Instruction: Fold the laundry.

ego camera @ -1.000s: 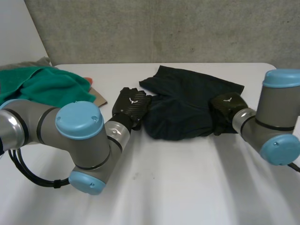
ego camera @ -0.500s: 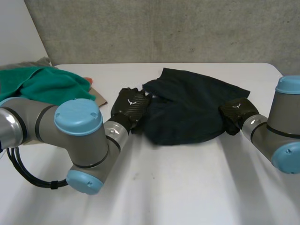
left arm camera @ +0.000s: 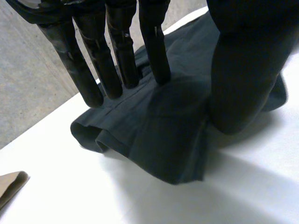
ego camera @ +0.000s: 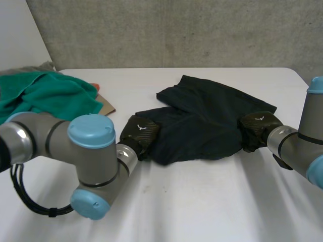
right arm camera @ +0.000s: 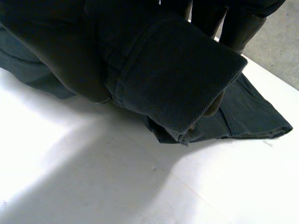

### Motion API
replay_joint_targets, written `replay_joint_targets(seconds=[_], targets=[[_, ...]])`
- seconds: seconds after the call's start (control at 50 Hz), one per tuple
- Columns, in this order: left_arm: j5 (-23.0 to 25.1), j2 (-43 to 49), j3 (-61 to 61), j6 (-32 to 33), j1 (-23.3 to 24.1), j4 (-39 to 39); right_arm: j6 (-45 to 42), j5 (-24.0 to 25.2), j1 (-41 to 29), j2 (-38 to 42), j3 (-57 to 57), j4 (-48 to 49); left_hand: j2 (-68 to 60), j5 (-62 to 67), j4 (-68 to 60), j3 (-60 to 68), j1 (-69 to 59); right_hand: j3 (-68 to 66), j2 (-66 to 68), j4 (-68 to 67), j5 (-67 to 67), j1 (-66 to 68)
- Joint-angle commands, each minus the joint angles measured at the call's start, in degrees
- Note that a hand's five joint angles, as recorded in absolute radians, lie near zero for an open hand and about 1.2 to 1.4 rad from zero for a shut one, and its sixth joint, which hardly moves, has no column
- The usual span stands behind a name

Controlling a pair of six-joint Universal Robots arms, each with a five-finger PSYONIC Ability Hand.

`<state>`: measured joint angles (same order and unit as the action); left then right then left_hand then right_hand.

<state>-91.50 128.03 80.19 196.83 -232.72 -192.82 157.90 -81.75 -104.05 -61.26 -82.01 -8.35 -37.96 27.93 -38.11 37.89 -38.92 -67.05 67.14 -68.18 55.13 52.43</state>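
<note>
Currently the dark garment lies on the far half of the desk. The left hand is on its left edge, fingers straight and pressing the hem flat with nothing gripped, and the right hand is at its right edge, clenched on a doubled fold of the cloth. Markings: a small white emblem on the back of each hand, too small to make out. Room: bare desk across the whole near side; green cloth heaped at the far left corner, well apart from the garment, a brown card scrap just beside it.
</note>
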Motion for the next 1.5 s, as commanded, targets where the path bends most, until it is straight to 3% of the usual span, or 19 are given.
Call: replay_joint_targets(seconds=[0.02, 0.14, 0.28, 0.46, 0.56, 0.68, 0.82, 0.9, 0.98, 1.06, 1.14, 1.24, 1.26, 1.28, 1.34, 1.38, 1.5], targets=[[-0.2, 5.0, -5.3, 0.7, 0.1, 0.3, -0.4, 1.3, 0.3, -1.0, -0.8, -0.4, -42.0, 42.0, -41.9, 42.1, -41.0, -12.9, 12.9, -11.8, 14.9, 27.6], [-0.3, 1.1, -4.2, 1.1, 0.3, 2.0, -3.6, 1.6, 0.2, -2.0, -2.0, -1.4, -42.0, 42.1, -41.9, 42.1, -41.1, -12.9, 12.9, -11.8, 14.9, 27.6], [-0.2, -14.3, 3.4, 10.9, 0.4, 15.0, -16.1, 1.2, -0.2, -7.2, -4.8, -6.3, -42.0, 42.1, -41.9, 42.1, -41.1, -12.9, 12.9, -11.8, 14.9, 27.6], [-0.3, -25.5, 15.2, 24.8, 4.5, 35.0, -27.2, 1.6, 0.1, -11.9, -9.2, -25.9, -42.0, 42.1, -41.9, 42.1, -41.1, -12.9, 12.9, -11.8, 14.9, 27.6], [-0.1, -25.6, 17.1, 26.2, 5.6, 37.9, -28.1, 3.1, 1.3, -11.8, -10.4, -33.7, -42.0, 42.1, -41.9, 42.1, -41.1, -12.9, 12.9, -11.8, 14.9, 27.6], [-0.1, -19.9, 10.8, 26.2, 5.6, 30.2, -27.5, 8.3, 4.3, -11.9, -10.5, -31.4, -42.0, 42.1, -41.9, 42.1, -41.1, -12.9, 12.9, -11.8, 14.9, 27.6], [0.0, -10.0, -3.0, 26.3, 6.2, 15.4, -19.6, 8.5, 4.0, -11.2, -7.1, -20.4, -42.0, 42.1, -41.9, 42.1, -41.1, -12.9, 12.9, -11.8, 14.9, 27.6], [0.4, -1.9, -12.1, 26.6, 6.4, 4.0, -16.4, 6.3, 3.7, -11.1, -6.1, -14.5, -42.0, 42.1, -41.9, 42.1, -41.1, -12.9, 12.9, -11.8, 14.9, 27.6], [1.3, 8.3, -23.0, 27.8, 6.7, -6.4, -16.0, 0.6, 3.4, -6.4, -3.9, -9.2, -42.0, 42.1, -41.9, 42.1, -41.1, -12.9, 12.9, -11.8, 14.9, 27.6], [3.5, 16.7, -31.7, 28.9, 6.8, -8.4, -15.9, -5.0, 3.3, -0.6, 0.3, -5.3, -42.0, 42.1, -41.9, 42.1, -41.1, -12.9, 12.9, -11.8, 14.9, 27.6], [4.2, 23.7, -39.5, 29.1, 6.8, -8.4, -15.7, -7.2, 3.1, 2.9, 3.3, -2.1, -42.0, 42.1, -41.9, 42.1, -41.1, -12.9, 12.9, -11.8, 14.9, 27.6], [3.9, 29.1, -46.2, 29.1, 6.2, -8.9, -15.5, -7.1, 2.4, 5.6, 4.9, 4.5, -42.0, 42.1, -41.9, 42.1, -41.1, -2.6, 2.5, -1.5, 4.5, 17.2], [3.8, 29.6, -47.0, 29.0, 6.1, -8.9, -15.5, -7.1, 2.4, 5.6, 4.9, 5.8, -42.0, 42.1, -41.9, 42.1, -41.1, 4.4, -4.5, 5.5, -2.5, 10.2], [3.9, 30.4, -47.8, 29.0, 5.9, -9.0, -15.3, -7.1, 2.3, 5.7, 4.9, 8.0, -42.0, 42.1, -41.9, 42.1, -41.1, 23.5, -23.6, 24.6, -21.6, -8.9], [4.0, 30.6, -48.0, 29.0, 5.6, -9.3, -14.1, -6.8, 2.7, 5.4, 4.9, 10.6, -42.0, 42.1, -41.9, 42.1, -41.1, 46.4, -46.5, 47.6, -44.5, -31.8], [3.9, 30.6, -47.8, 29.0, 5.4, -9.7, -13.1, -6.6, 2.7, 5.2, 4.9, 10.8, -42.0, 42.1, -41.9, 42.1, -41.1, 54.7, -54.8, 55.9, -52.8, -40.1], [4.1, 30.6, -47.7, 29.0, 5.1, -10.2, -9.9, -1.6, 3.3, 4.9, 5.8, 7.6, -42.0, 42.1, -41.9, 42.1, -41.1, 54.8, -54.9, 55.9, -52.9, -40.2]])
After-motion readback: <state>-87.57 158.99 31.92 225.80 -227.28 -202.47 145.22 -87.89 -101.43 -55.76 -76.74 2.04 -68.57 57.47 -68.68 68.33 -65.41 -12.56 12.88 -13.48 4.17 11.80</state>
